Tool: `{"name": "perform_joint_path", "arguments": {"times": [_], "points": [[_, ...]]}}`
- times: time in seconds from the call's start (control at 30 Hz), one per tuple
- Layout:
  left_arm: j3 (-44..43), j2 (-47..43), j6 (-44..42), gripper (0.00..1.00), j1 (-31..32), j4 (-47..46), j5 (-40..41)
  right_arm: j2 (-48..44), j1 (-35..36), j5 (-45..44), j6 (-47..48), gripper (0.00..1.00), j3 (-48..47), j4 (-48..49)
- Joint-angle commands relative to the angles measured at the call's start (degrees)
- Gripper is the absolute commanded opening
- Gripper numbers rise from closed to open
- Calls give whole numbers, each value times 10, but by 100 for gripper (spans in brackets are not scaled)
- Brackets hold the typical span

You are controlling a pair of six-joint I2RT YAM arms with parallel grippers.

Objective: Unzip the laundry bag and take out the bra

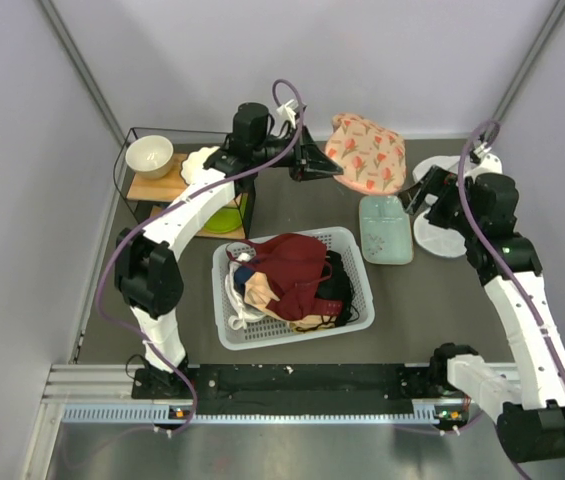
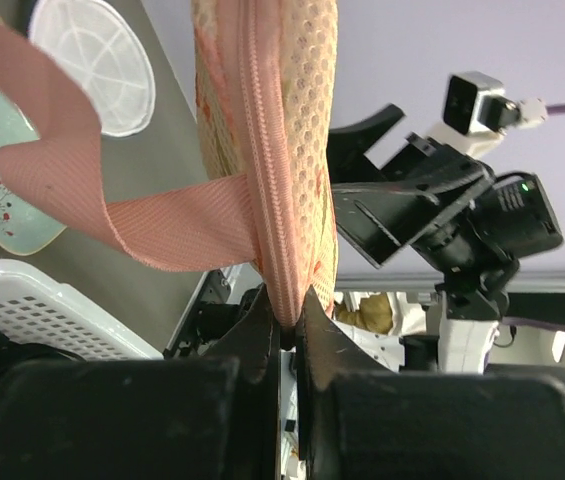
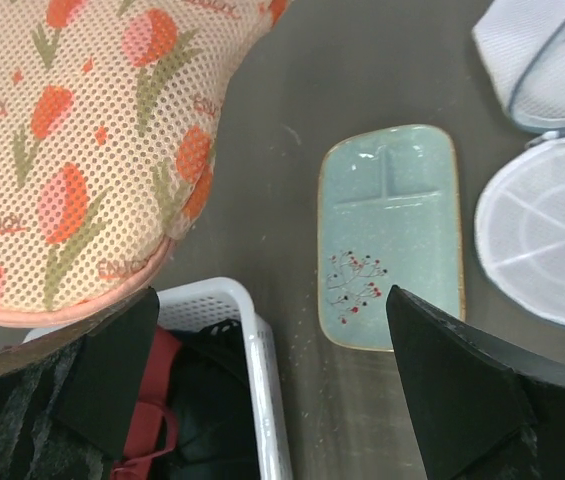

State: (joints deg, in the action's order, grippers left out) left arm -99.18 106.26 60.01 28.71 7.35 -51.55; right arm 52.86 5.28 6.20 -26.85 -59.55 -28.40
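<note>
Nearest the camera, the two arms are rising from their bases at the near edge of the dark worktop (image 1: pixel 432 300), the left arm (image 1: pixel 187 215) reaching far out and the right arm (image 1: pixel 522 290) folding back on its own side. The white basket (image 1: pixel 292 335) of mixed garments is sitting mid-worktop. Beyond it the laundry bag (image 1: pixel 367 152) is hanging from the left jaws, seemingly lifted clear of the surface, just past the pale green tray (image 1: pixel 385 230).

Judging by this, the task is only beginning. The zip (image 2: pixel 272 150) is looking shut along the stretch in view, and its pull tab is not showing. The bra is not showing anywhere either, so it is probably lying inside the bag. Unzipping and drawing it out are both remaining.

The left arm is extending toward the far side, its forearm turning rightward to the bag. The left jaws are pinching tight on the zipped seam, just below where a peach strap (image 2: pixel 92 210) is looping off. The right arm's wrist is hovering near the tray and the white mesh discs (image 1: pixel 442 235), apart from the bag. The right jaws are standing wide apart, gripping nothing.
</note>
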Motion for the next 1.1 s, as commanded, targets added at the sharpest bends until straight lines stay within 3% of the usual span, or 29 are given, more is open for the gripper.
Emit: {"name": "perform_joint_path", "arguments": {"times": [0.0,0.23,0.4,0.53,0.6,0.7,0.93,1.07], "points": [[-22,-25,19,0,-7,-86,-60,22,-3,62,-1,95,-21,54],[-10,-27,30,0,-10,-96,-60,27,-4,14,60,97,-46,64],[-4,-37,-1,0,-11,-85,-50,36,-27,70,-26,98,-50,102],[1,-47,-47,0,-11,-83,-78,63,-183,196,-111,97,-45,191],[-1,-47,-61,0,-11,-82,-91,107,-204,273,-164,96,-51,212],[-1,-47,-74,0,-11,-81,-103,144,-207,343,-244,96,-47,299],[-11,-42,-82,0,-11,-82,-110,232,-198,407,-416,97,-3,469],[-13,-40,-82,0,-11,-83,-109,265,-159,414,-425,97,-18,483]]}}
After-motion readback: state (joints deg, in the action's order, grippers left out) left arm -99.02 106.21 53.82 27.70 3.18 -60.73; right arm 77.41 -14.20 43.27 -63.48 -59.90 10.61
